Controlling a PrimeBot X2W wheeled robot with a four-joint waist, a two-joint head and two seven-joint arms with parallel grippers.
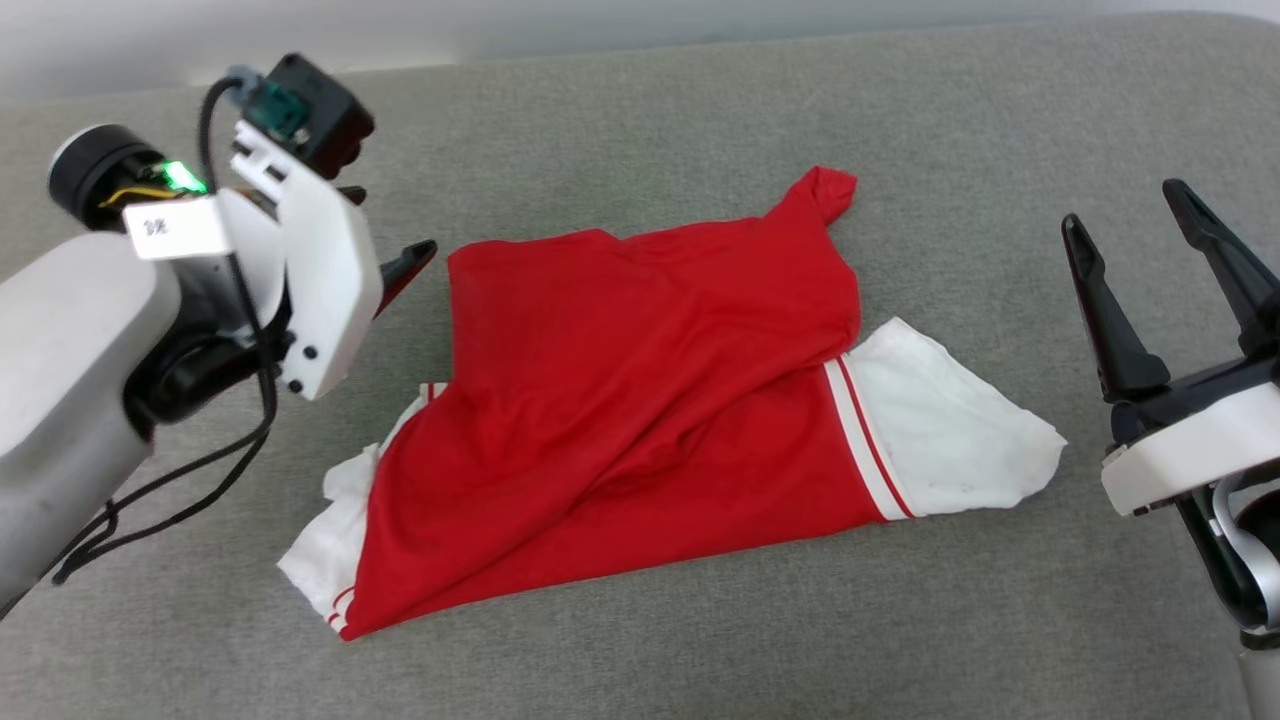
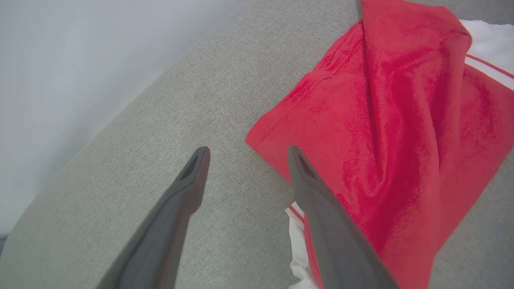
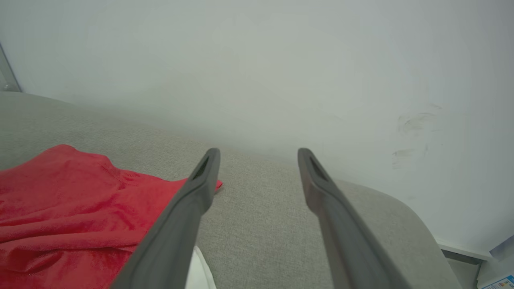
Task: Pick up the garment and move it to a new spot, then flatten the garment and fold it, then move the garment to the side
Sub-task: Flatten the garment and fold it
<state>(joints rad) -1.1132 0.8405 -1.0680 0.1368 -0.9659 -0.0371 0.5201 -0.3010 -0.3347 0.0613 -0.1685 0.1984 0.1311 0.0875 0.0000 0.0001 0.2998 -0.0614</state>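
The garment [image 1: 640, 380] lies crumpled and partly folded over itself on the grey fabric surface [image 1: 700, 100]. It is red, with one white sleeve [image 1: 940, 430] out to the right and another white sleeve [image 1: 330, 540] at the lower left. My left gripper [image 1: 385, 225] hovers at the garment's upper left corner, open, with nothing between its fingers. In the left wrist view my left gripper [image 2: 247, 150] points at the red hem corner [image 2: 265, 138] of the garment [image 2: 393, 112]. My right gripper [image 1: 1130, 225] stands open to the right of the white sleeve, apart from it. My right gripper [image 3: 259, 152] holds nothing, with the garment [image 3: 72, 200] to its left.
The grey surface's far edge [image 1: 640, 50] runs along a pale wall [image 3: 281, 60]. Its rounded corner [image 3: 401, 208] lies beyond my right gripper. Bare grey fabric [image 1: 700, 650] surrounds the garment on all sides.
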